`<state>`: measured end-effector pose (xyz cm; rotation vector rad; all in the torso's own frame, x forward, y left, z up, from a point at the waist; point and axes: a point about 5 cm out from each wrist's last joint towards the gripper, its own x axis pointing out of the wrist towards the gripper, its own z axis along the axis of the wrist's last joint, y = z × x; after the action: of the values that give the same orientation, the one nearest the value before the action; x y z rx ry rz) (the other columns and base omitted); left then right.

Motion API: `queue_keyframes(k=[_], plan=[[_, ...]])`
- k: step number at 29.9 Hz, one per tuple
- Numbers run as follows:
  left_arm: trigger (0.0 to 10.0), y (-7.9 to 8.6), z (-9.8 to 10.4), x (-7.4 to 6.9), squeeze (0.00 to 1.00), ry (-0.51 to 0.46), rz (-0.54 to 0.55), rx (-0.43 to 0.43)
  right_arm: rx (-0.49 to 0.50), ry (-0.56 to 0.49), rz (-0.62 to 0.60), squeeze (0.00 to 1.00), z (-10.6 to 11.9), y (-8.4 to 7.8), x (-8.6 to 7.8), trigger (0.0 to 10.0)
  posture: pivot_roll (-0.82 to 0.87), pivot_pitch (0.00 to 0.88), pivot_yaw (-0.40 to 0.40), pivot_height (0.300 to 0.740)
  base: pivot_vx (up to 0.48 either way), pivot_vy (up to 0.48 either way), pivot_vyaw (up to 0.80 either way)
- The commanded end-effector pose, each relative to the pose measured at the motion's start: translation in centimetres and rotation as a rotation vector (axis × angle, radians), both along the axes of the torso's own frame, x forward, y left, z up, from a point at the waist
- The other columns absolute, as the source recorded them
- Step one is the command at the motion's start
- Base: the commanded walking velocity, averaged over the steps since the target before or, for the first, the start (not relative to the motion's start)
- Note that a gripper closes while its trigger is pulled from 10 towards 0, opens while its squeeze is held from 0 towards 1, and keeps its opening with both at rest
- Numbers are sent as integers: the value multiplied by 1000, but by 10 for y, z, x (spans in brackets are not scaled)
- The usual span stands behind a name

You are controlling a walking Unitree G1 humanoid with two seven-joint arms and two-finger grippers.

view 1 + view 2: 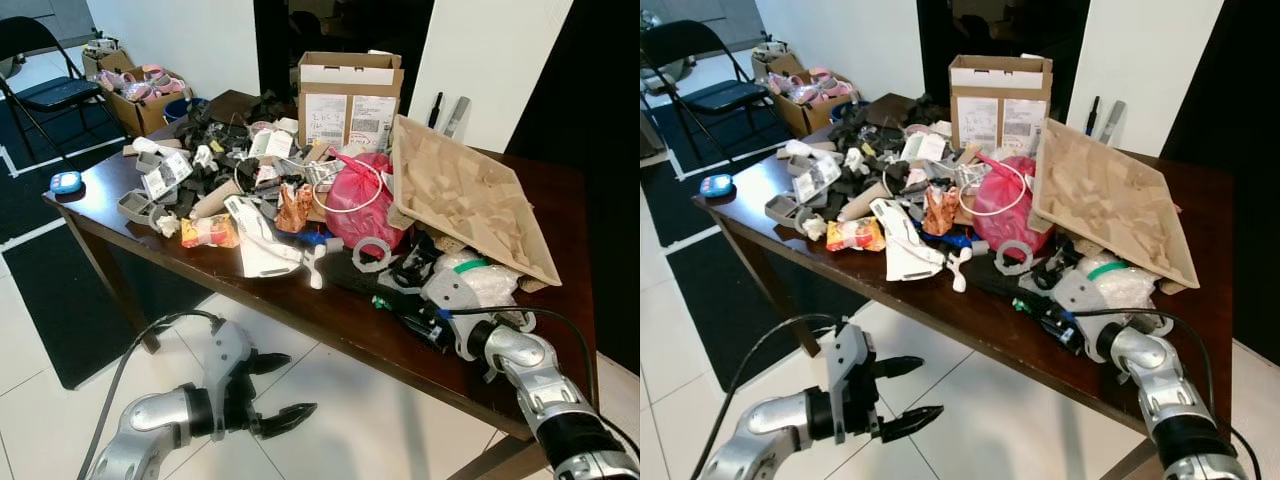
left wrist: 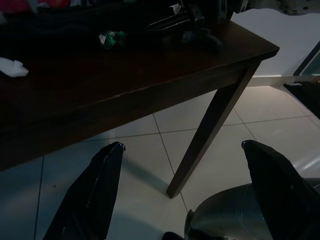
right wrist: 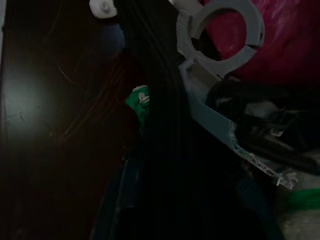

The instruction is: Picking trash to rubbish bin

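Note:
A heap of trash covers the dark wooden table [image 1: 330,320]: a pink plastic bag [image 1: 360,200], a grey plastic ring [image 1: 372,252], a white plastic piece [image 1: 258,245], an orange snack packet [image 1: 210,232] and a small green scrap [image 1: 381,301]. My right gripper [image 1: 415,322] rests low on the table's near right part, in the black clutter beside the green scrap [image 3: 138,102] and below the grey ring [image 3: 220,30]. My left gripper [image 1: 300,384] hangs open below the table's front edge, over the floor, with nothing between its fingers [image 2: 90,195].
A brown moulded pulp tray [image 1: 470,200] leans at the right. A cardboard box [image 1: 348,100] stands at the back and a blue device [image 1: 65,182] lies on the left corner. A table leg [image 2: 210,125] is ahead of the left gripper. A folding chair [image 1: 45,90] and floor boxes [image 1: 140,95] are far left.

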<state>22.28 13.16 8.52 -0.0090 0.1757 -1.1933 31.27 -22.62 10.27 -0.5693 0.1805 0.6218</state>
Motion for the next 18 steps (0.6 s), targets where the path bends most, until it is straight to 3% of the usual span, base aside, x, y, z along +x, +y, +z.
queue_keyframes(k=[1, 3, 6, 12, 18], plan=[[10000, 3, -1, -3, 0, 12, -11, 19, -32, 36, -31, 0, -7, -7, -2, 0, 18, 99, -4, 740, 0, 0, 0], [10000, 3, -1, -3, 0, 11, -12, 19, -27, 28, -18, 0, -3, -7, -1, 0, 18, 100, -4, 740, 0, 0, 0], [10000, 2, -1, -3, 0, 11, -14, 16, 80, 36, 21, 0, 8, -4, -1, 0, 18, 98, -4, 740, 0, 0, 0], [10000, 2, 0, -3, 0, 10, -14, 16, 196, 77, 122, 0, 28, -4, -6, 0, 21, 98, -6, 740, 0, 0, 0], [10000, 1, 0, -3, 0, 9, -14, 14, 246, 118, 195, 0, 42, -13, -14, 0, 22, 96, -10, 740, 0, 0, 0]])
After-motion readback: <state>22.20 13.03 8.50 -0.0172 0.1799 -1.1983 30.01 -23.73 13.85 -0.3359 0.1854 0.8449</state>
